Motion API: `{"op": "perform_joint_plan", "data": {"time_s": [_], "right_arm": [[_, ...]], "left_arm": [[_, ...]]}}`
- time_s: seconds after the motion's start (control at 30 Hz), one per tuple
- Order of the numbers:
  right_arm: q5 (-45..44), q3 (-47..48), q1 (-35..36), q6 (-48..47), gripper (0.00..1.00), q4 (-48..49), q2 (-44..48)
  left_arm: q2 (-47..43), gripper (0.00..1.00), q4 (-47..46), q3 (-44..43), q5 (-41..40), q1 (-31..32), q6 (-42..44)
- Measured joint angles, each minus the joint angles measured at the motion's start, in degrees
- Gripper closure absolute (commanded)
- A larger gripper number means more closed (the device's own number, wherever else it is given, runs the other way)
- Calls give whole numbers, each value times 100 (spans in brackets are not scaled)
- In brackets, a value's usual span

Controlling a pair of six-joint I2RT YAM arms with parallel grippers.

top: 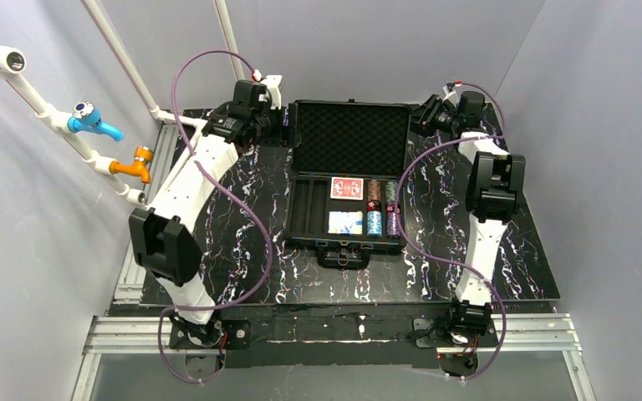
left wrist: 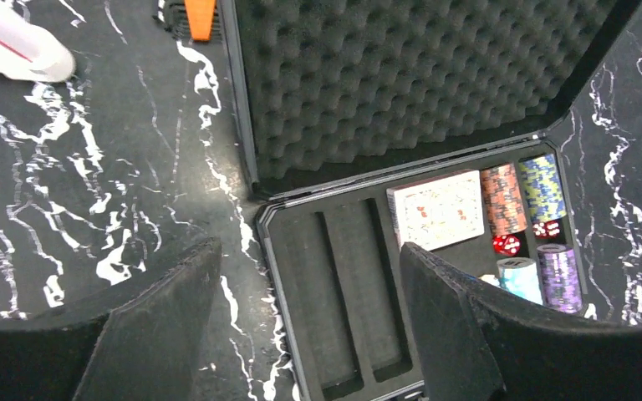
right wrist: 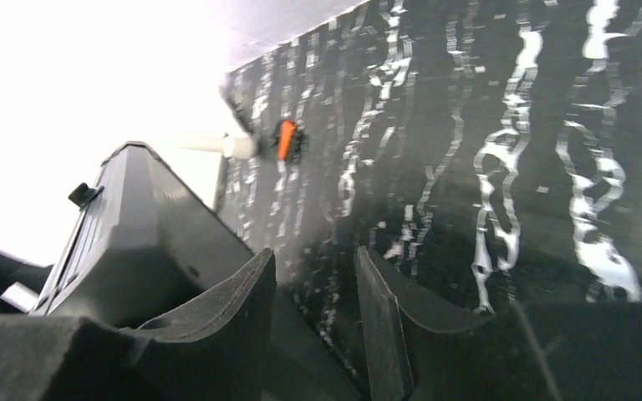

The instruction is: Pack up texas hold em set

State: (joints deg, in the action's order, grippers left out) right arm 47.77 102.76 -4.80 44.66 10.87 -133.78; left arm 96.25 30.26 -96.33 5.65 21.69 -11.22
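The black case [top: 305, 213] lies open in the middle of the marbled table, its foam-lined lid [top: 351, 138] standing up at the far side. In the tray are a red card deck [top: 347, 188], a pale deck [top: 344, 221], coloured chip stacks [top: 374, 194] and two red dice [left wrist: 506, 244]; the left slots [left wrist: 343, 292] are empty. My left gripper [top: 269, 117] [left wrist: 305, 284] hangs open over the case's rear left corner, holding nothing. My right gripper [top: 428, 117] [right wrist: 313, 276] is behind the lid's right end, open and empty.
White pipes with a blue valve [top: 92, 119] and an orange valve [top: 134, 163] run along the left wall. The case handle [top: 343, 255] points toward the arm bases. An aluminium rail [top: 334, 334] borders the near edge. A small orange clip [right wrist: 284, 138] sits at the back.
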Motion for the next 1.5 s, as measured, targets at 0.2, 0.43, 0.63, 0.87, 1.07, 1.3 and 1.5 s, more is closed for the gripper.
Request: {"op": "perform_joint_plan", "data": {"time_s": [0.2,0.43,0.63,0.87,1.07,1.3,1.5], "right_arm": [[675,-55,44,1189,51,1698,-295],[1244,-149,90,3003,52,4236,-426],[1488,-492,278,3403,53,4951,-337],[1692,-1200,437,2951,53,4614,166],[1746,-1604,450,2264,54,3995,774],[1609,-1744,479,1038,54,2610,1261],[1401,-1755,645,-42,52,1222,1375]], "left_arm": [[750,18,402,-734,549,-146,-142],[815,17,776,-1067,872,-190,-146],[538,16,883,-852,898,-190,-146],[-44,16,946,-490,892,-190,-146],[-295,16,964,-341,879,-190,-175],[-396,16,966,-7,876,-190,-236],[-605,16,931,468,874,-190,-304]]}}
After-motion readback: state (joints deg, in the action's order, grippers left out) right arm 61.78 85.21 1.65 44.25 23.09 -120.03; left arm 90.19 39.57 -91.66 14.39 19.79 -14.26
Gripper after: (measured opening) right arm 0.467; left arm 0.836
